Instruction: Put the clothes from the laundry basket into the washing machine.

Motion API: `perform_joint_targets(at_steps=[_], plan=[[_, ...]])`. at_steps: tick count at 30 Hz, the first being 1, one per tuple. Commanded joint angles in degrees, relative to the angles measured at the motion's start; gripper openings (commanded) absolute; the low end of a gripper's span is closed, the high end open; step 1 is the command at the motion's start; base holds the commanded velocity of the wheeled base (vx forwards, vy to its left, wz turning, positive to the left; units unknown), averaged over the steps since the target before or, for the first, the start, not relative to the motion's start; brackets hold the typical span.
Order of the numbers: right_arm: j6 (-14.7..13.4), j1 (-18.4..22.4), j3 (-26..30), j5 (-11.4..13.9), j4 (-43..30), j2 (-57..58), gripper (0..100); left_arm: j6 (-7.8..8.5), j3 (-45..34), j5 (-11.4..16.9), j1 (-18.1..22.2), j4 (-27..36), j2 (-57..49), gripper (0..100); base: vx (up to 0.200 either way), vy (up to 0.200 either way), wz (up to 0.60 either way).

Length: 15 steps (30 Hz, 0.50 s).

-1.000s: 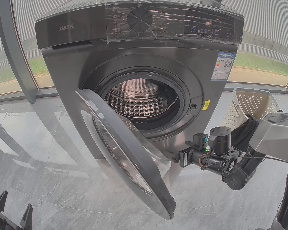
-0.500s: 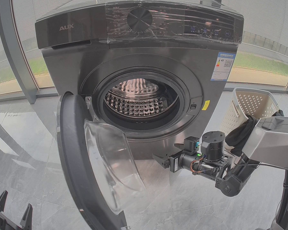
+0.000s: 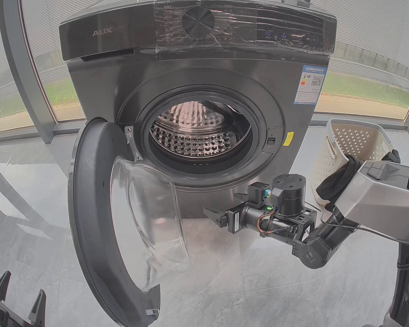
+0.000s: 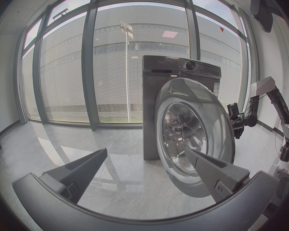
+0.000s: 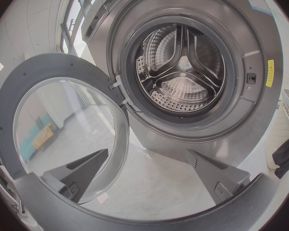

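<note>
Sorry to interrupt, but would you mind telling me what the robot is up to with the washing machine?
The robot is about to load laundry. The washing machine has its door wide open, swung to the robot's left, and the drum looks empty. The right gripper hangs low in front of the machine, open and holding nothing. A dark garment drapes over the laundry basket on the robot's right. The left gripper sits low, open.
</note>
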<state>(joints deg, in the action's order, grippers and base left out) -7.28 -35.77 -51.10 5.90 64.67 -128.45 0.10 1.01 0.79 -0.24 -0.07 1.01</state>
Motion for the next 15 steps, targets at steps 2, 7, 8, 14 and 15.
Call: perform_joint_targets(at_steps=[2,7,8,14,15], plan=[[-0.1,-2.4,-3.9,0.1,-0.2,-4.4,100,-0.01,-0.9,0.0,0.0,0.0,-1.0,100,0.000,0.000,0.00],[-0.4,-5.5,-6.3,0.0,0.2,-7.9,100,-0.01,-0.9,0.0,0.0,0.0,-1.0,100,0.000,0.000,0.00],[-0.5,-5.7,-6.5,0.0,0.3,-8.0,100,-0.01,-0.9,0.0,0.0,0.0,-1.0,100,0.000,0.000,0.00],[-2.2,-8.3,-9.5,-0.5,0.5,-9.5,100,-0.01,-0.9,0.0,0.1,0.0,-1.0,100,0.000,0.000,0.00],[-2.2,-8.1,-9.8,-0.5,0.5,-9.4,100,-0.01,-0.9,0.0,0.1,0.0,-1.0,100,0.000,0.000,0.00]])
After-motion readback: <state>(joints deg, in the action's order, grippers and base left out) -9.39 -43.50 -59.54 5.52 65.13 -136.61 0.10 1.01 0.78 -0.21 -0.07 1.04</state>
